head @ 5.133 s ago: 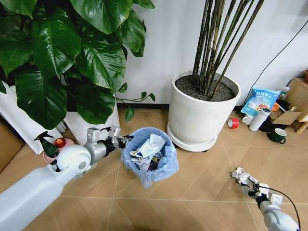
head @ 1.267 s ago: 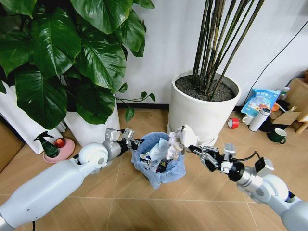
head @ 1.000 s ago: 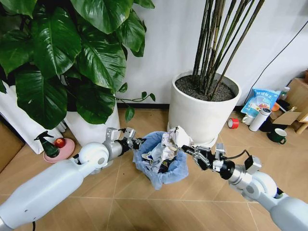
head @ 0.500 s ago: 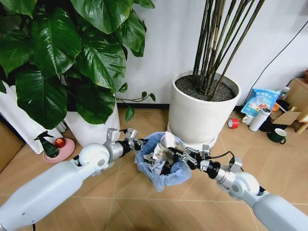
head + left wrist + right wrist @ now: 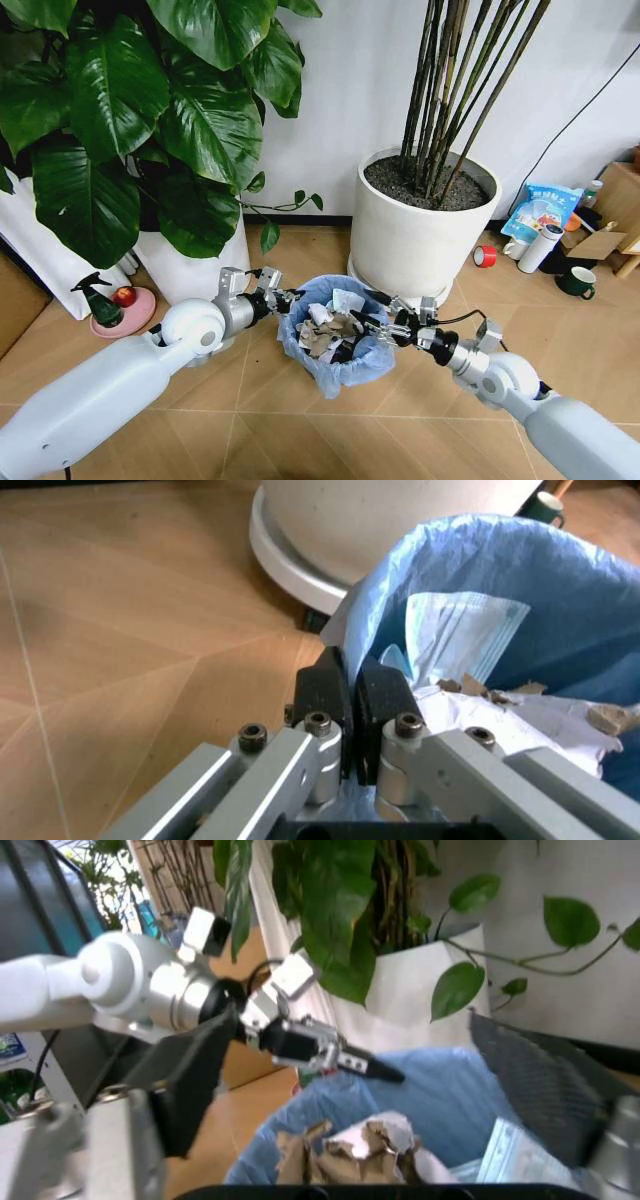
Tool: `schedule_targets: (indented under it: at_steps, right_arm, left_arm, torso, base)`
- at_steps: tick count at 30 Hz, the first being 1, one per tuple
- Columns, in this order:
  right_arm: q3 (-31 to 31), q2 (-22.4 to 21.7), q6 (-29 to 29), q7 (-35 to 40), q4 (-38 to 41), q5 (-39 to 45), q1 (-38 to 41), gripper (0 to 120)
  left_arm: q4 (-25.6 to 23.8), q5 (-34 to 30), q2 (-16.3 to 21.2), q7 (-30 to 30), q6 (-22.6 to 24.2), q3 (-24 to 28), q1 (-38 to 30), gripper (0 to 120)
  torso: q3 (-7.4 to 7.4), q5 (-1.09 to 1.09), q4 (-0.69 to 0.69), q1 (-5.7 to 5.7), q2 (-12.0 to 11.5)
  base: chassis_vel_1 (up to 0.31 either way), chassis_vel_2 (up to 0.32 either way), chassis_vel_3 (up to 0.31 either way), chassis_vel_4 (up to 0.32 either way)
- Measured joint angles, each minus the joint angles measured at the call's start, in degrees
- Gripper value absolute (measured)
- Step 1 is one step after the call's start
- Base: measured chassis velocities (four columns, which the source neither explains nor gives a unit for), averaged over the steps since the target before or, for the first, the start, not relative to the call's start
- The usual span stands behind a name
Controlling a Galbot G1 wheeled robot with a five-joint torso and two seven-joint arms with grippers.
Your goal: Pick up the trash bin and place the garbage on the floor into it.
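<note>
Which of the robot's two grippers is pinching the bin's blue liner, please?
The left gripper: its fingers are shut on the blue bag at the trash bin's rim. The right gripper hangs open over the bin's contents.

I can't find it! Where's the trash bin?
Head view, centre: the trash bin sits between both end effectors, before the big white plant pot.

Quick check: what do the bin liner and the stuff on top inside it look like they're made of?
The trash bin liner looks like thin light-blue plastic film: crinkled, slightly glossy, pinched by the left hand. On top: crumpled white paper, torn brownish scraps, likely cardboard, and a pleated pale-blue sheet, possibly a fabric face mask.
</note>
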Motion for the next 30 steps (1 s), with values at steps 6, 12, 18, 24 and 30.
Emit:
schedule_targets:
  at_steps: [6,12,18,24,30]
  right_arm:
    - [5.79,-0.69,0.71,7.44,1.7,-0.31,-5.0,100]
    - [15.2,-0.26,1.16,14.99,0.9,-2.76,-13.05,100]
    - [21.88,2.14,2.23,24.66,0.05,-7.0,-18.54,100]
    - [29.69,6.7,1.81,28.45,0.91,-10.85,-26.7,100]
    - [35.53,11.3,2.46,29.43,2.24,-13.92,-32.59,100]
  left_arm:
    - [0.01,0.82,1.02,-0.32,0.06,-3.24,2.92,0]
    - [-2.91,3.15,3.72,0.33,-0.03,-11.65,10.71,0]
    - [-4.8,4.7,5.44,0.64,-0.23,-18.15,16.76,0]
    - [-6.37,6.73,8.23,0.22,0.11,-23.68,23.67,0]
    - [-7.67,8.87,9.65,-0.03,0.07,-27.08,28.34,0]
  torso:
    - [0.0,0.01,0.0,0.0,0.0]
    - [0.0,-0.02,0.01,0.0,0.01]
    - [0.0,0.0,0.02,-0.01,0.01]
    - [0.0,-0.03,0.0,-0.01,0.01]
    - [0.0,-0.01,0.03,-0.01,0.01]
  base:
    - [0.0,0.0,0.0,0.0]
    - [0.0,0.0,0.0,0.0]
    - [0.0,0.0,0.0,0.0]
    - [0.0,0.0,0.0,0.0]
    - [0.0,0.0,0.0,0.0]
